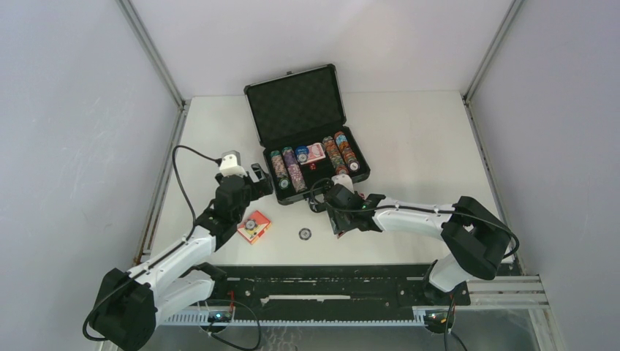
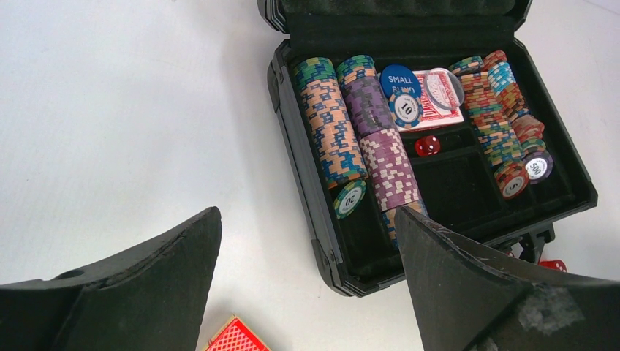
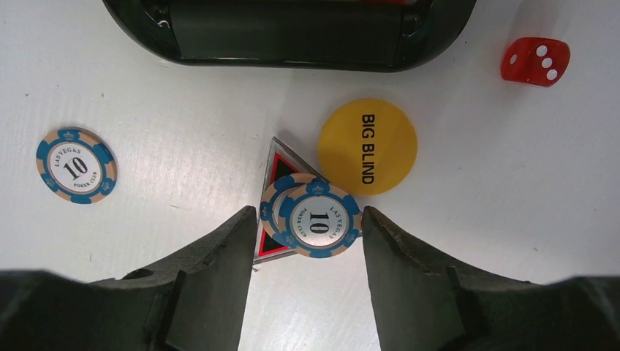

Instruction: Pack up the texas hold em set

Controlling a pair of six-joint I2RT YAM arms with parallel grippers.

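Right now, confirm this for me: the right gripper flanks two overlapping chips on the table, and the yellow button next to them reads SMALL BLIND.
Not quite. The yellow button reads BIG BLIND, not SMALL BLIND, as the right wrist view shows. The rest holds: the right gripper flanks the two overlapping chips on the table, with the button next to them.

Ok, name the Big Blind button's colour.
The Big Blind button is yellow with black lettering, clearest in right wrist view.

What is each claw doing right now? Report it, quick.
Left claw: open, holding nothing.
Right claw: open, straddling the stacked blue 10 chips on the table, no grip visible yet.
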